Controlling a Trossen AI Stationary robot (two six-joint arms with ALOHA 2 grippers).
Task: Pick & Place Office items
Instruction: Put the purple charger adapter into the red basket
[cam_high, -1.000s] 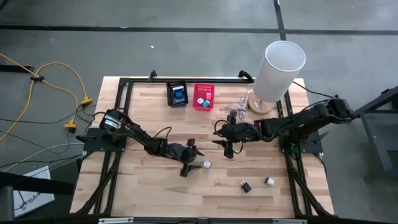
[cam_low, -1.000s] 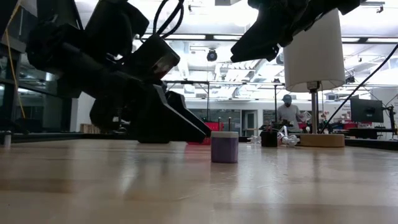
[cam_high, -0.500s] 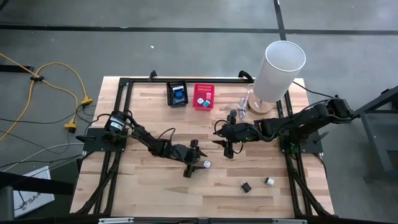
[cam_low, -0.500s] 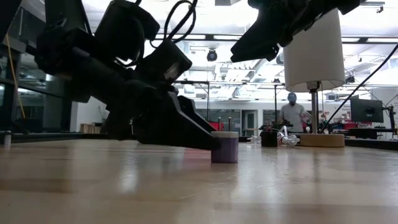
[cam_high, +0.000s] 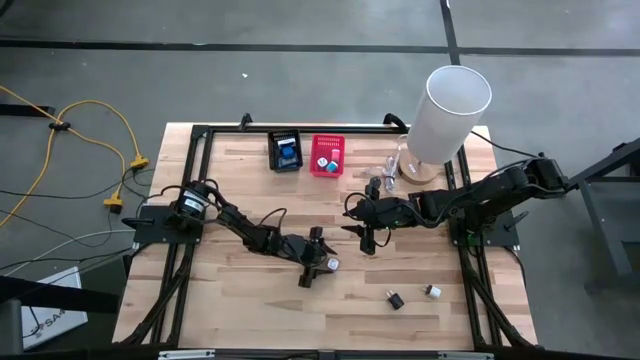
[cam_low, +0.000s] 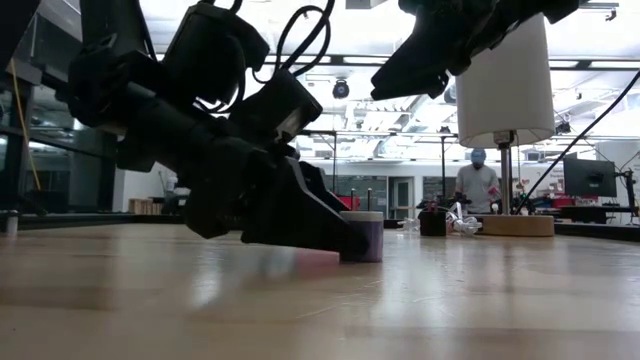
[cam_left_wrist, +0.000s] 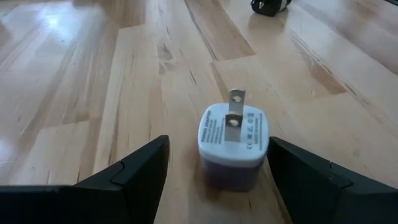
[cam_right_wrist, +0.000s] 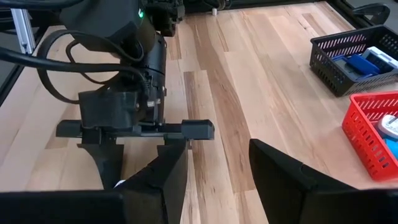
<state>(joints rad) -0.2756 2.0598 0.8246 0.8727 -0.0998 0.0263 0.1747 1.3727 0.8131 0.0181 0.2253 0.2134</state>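
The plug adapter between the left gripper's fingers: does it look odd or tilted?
Nothing odd. The plug adapter stands upright on the table, prongs up, between the open left gripper fingers.

We see a small plug adapter (cam_left_wrist: 234, 147) between the left gripper's (cam_left_wrist: 214, 168) matt black plastic fingers: smooth plastic, white on top and purple below, faintly glossy, with two dull metal prongs. Beneath lies the table (cam_left_wrist: 93, 93) of pale planked wood, smooth, with a soft sheen.

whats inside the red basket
The red basket holds a white piece and something light blue, beside the black basket. A pink piece lies inside too.
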